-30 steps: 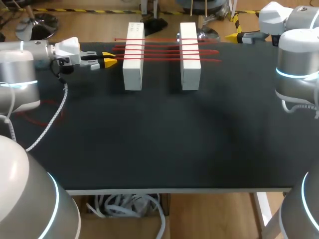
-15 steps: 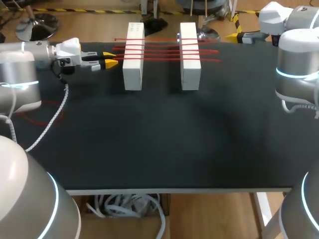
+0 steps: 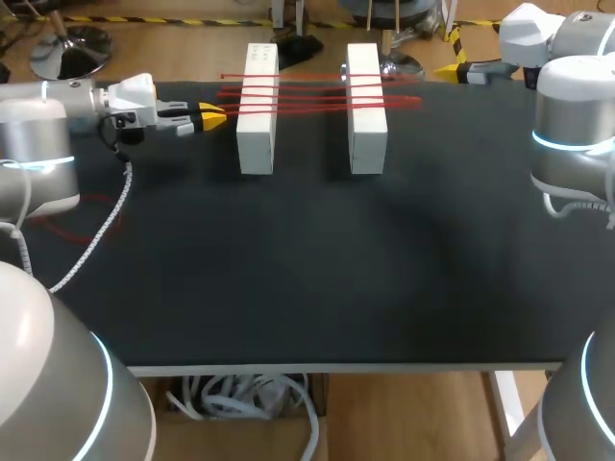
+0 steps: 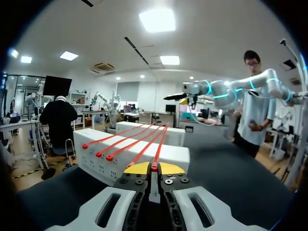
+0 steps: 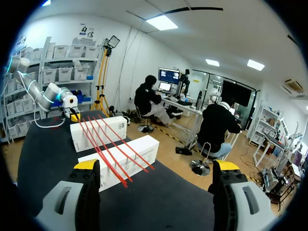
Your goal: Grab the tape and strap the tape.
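Note:
Two white blocks stand side by side at the table's far edge, with several red straps stretched across their tops. My left gripper is just left of the left block, shut on the end of the nearest strap; in the left wrist view its yellow fingertips pinch that red end. The strap runs ahead over the near block. My right gripper hangs open past the far right corner, and in its own view the right gripper has nothing between its fingers.
A loose red strap lies on the black table at the left, beside the left arm's white braided cable. The blocks lie ahead of the right gripper, some way off.
The left gripper's yellow fingertips, apart a second ago, have come together on the end of the nearest red strap. Neither arm has otherwise shifted.

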You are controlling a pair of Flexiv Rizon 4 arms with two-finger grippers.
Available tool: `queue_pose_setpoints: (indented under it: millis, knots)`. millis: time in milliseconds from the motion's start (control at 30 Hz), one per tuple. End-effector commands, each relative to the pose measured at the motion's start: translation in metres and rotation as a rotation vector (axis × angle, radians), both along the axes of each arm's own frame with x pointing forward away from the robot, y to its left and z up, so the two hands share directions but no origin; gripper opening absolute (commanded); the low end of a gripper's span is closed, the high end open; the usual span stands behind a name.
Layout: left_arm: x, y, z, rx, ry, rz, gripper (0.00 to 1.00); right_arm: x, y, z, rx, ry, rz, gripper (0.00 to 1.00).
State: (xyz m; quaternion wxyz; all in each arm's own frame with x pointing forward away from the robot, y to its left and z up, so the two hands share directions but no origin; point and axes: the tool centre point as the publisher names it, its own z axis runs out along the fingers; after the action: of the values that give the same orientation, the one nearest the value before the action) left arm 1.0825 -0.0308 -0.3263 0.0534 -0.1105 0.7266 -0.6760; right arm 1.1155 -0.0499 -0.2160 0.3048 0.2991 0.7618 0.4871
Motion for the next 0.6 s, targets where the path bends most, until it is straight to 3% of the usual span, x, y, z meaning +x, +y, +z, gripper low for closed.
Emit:
queue_pose_setpoints:
  millis: [33, 467, 600]
  knots:
    - [0.000, 0.001, 0.001, -0.003, -0.007, -0.016, 0.00, 0.000, -0.001, 0.001, -0.001, 0.003, 0.002, 1.00]
    - [-0.016, 0.001, 0.021, -0.023, -0.022, -0.035, 0.00, 0.000, -0.001, 0.001, -0.001, 0.003, 0.002, 1.00]
    - [-0.027, -0.005, 0.032, -0.076, -0.008, -0.036, 0.00, 0.000, -0.001, 0.001, -0.001, 0.003, 0.002, 1.00]
